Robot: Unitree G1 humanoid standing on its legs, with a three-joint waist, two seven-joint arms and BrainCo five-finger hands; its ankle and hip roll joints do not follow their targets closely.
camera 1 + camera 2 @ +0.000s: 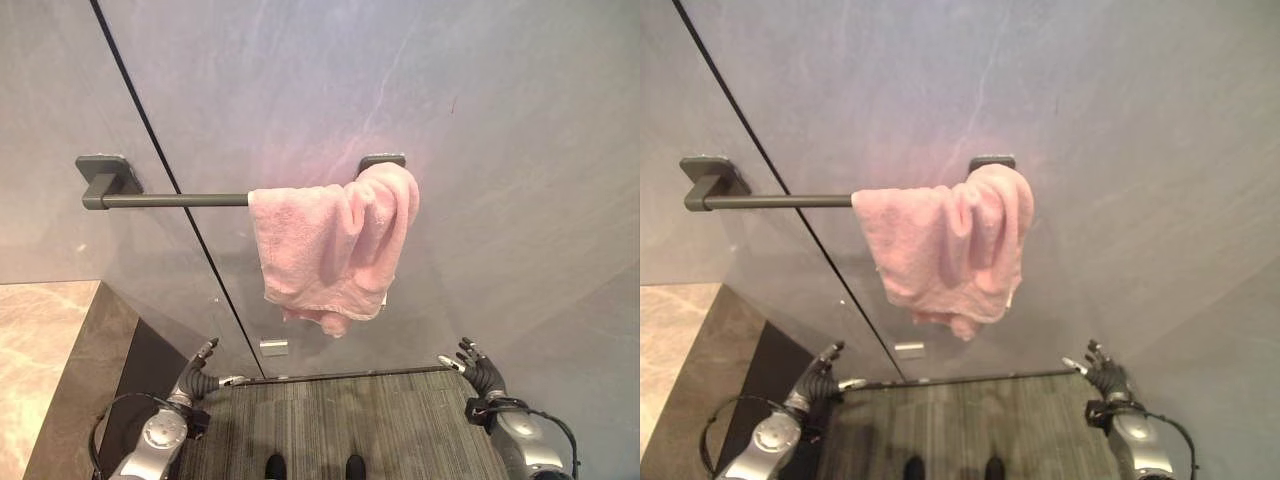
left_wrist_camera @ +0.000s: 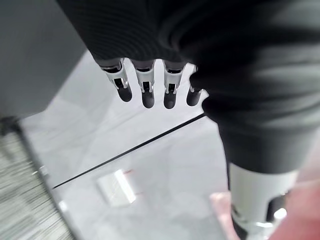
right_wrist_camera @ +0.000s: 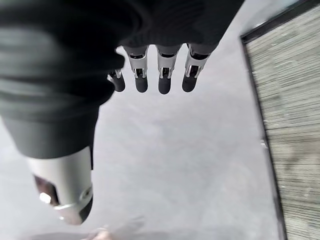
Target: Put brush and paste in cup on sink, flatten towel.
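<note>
**Q:** Grey ribbed floor mat (image 1: 340, 420) lies nearest; what flanks it?

**A:** Both arms hang low. The left hand (image 1: 197, 375) and the right hand (image 1: 478, 370) sit near the mat's far corners, each with fingers loosely extended and holding nothing; the wrist views confirm straight, empty fingers (image 2: 145, 92) on both sides.

**Q:** And beyond them?

**A:** A grey wall panel (image 1: 500, 120) carries a dark towel bar (image 1: 170, 200). The pink towel (image 1: 335, 245) hangs bunched toward the bar's right bracket, doubled over itself, its lower edge uneven.

**Q:** Which step is in hand, and how is it best done?

**A:** Judged from the layout, flattening the towel. Raise both hands, pinch the towel's upper edge at two separated spots, then draw the left portion along the bare bar, keeping the cloth draped across the bar so it cannot slip off.

**Q:** What stays uncertain?

**A:** Folds hide how many layers overlap and where the towel's corners lie. A small pale tag (image 1: 273, 347) low on the wall cannot be identified. The stone ledge (image 1: 40, 350) at left is cut off.
</note>
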